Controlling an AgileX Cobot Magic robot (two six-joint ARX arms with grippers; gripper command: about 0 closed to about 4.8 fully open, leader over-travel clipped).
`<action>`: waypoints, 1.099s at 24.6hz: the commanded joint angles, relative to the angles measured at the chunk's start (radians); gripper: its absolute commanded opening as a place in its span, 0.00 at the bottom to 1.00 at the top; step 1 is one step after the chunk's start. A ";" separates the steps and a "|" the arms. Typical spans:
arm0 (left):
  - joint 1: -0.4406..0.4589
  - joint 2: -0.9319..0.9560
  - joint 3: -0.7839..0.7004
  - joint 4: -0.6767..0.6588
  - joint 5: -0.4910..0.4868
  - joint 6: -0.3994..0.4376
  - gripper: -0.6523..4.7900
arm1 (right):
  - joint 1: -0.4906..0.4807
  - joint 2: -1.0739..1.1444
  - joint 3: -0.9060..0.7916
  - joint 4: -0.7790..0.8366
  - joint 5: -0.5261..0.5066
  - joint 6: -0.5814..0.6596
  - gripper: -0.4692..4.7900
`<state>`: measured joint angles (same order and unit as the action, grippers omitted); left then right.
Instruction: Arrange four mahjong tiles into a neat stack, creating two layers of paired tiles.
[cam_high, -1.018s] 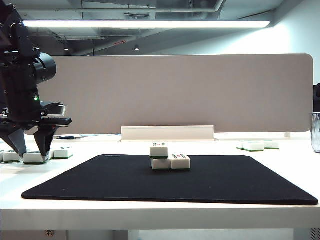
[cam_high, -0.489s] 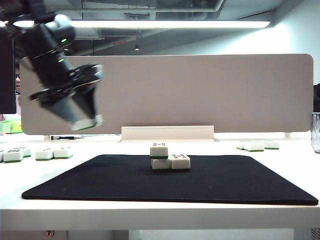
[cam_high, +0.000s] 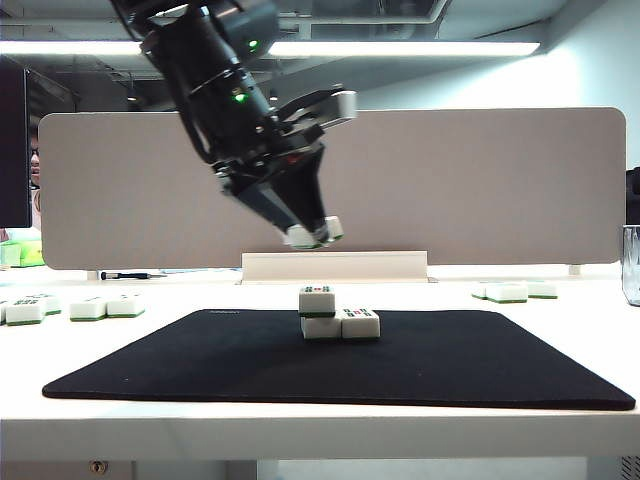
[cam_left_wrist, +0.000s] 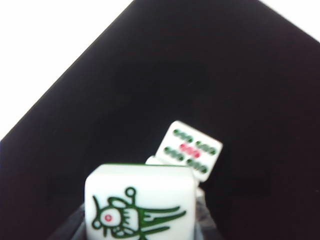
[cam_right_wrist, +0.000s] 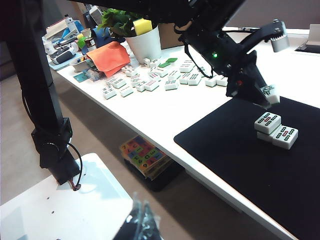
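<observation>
Mahjong tile (cam_left_wrist: 139, 205), bird-marked, pinched in our left gripper (cam_high: 312, 234) above the stack (cam_high: 338, 315) mid-mat (cam_high: 200, 370); right gripper shut and empty; no legible writing.

A ceiling strip light (cam_high: 400, 48) glows above the beige partition (cam_high: 480, 185).

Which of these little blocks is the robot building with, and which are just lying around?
Part of the job:
- held tile in the left gripper, up above the mat
- three stacked tiles on the black mat

Just lying about:
- spare tiles on the white table, left
- spare tiles at the right
- potted plant
- orange cloth
- right gripper: shut and empty
</observation>
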<state>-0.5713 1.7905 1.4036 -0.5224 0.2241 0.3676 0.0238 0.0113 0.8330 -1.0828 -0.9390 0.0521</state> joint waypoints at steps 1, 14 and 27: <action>-0.044 -0.006 0.002 0.045 -0.003 0.044 0.49 | 0.000 -0.012 0.003 0.009 -0.002 -0.001 0.09; -0.075 0.080 0.002 0.131 -0.002 0.229 0.49 | 0.000 -0.012 0.003 0.009 -0.002 -0.001 0.09; -0.084 0.117 0.002 0.136 0.000 0.272 0.49 | 0.000 -0.012 0.003 0.009 0.005 -0.001 0.09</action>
<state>-0.6533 1.9133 1.4029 -0.4004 0.2176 0.6308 0.0238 0.0113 0.8330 -1.0824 -0.9360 0.0521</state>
